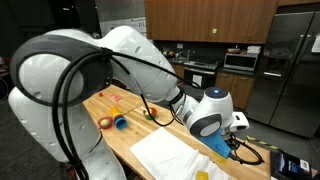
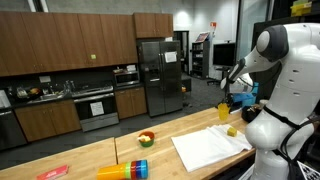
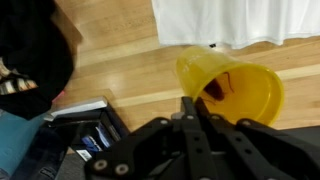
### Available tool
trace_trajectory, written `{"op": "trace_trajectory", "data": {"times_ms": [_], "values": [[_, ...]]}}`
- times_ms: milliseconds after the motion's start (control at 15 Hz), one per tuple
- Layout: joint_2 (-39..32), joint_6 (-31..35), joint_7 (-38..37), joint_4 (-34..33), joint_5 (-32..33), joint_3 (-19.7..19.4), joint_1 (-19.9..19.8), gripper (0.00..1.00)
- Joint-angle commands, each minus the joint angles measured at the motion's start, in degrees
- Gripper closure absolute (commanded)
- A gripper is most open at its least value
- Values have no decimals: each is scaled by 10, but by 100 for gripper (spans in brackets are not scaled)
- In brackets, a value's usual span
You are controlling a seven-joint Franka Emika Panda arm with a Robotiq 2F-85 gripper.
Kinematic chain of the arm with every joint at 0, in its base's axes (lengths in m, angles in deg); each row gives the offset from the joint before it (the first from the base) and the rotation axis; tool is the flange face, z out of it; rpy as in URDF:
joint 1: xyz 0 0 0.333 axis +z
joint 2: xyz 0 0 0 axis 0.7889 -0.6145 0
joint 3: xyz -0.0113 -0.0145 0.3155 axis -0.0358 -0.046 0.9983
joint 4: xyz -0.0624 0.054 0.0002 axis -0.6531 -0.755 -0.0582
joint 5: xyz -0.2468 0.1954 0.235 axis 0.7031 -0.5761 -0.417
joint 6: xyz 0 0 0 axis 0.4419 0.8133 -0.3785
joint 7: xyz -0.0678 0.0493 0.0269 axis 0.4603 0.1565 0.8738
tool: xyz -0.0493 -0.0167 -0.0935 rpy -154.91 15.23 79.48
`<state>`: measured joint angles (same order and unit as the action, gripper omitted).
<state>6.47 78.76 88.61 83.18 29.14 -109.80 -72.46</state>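
Note:
In the wrist view my gripper (image 3: 192,103) is shut, its two black fingers pinching the near rim of a yellow cup (image 3: 245,85). The cup tips away from the camera, and a small dark reddish thing (image 3: 218,88) shows inside it. In an exterior view the yellow cup (image 2: 223,111) hangs just above the right end of the wooden table (image 2: 90,158), under the gripper (image 2: 228,98). A white cloth (image 3: 240,20) lies on the table nearer the camera than the cup.
The white cloth (image 2: 210,148) covers the table's right part. A bowl of fruit (image 2: 146,139), a lying stack of coloured cups (image 2: 125,170) and a pink item (image 2: 52,172) sit further left. A small yellow-green thing (image 2: 232,130) lies on the cloth. Kitchen cabinets and a fridge (image 2: 152,75) stand behind.

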Motion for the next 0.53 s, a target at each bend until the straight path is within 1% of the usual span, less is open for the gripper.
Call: {"op": "trace_trajectory", "data": {"times_ms": [0, 133, 400, 467], "values": [[-22, 7, -38, -17, -11, -13, -14, 99], [-28, 5, -63, -22, -13, -16, -24, 99], [-38, -11, -126, -32, -40, -29, -41, 99], [-45, -20, -147, -37, -36, -30, -49, 99]]}}
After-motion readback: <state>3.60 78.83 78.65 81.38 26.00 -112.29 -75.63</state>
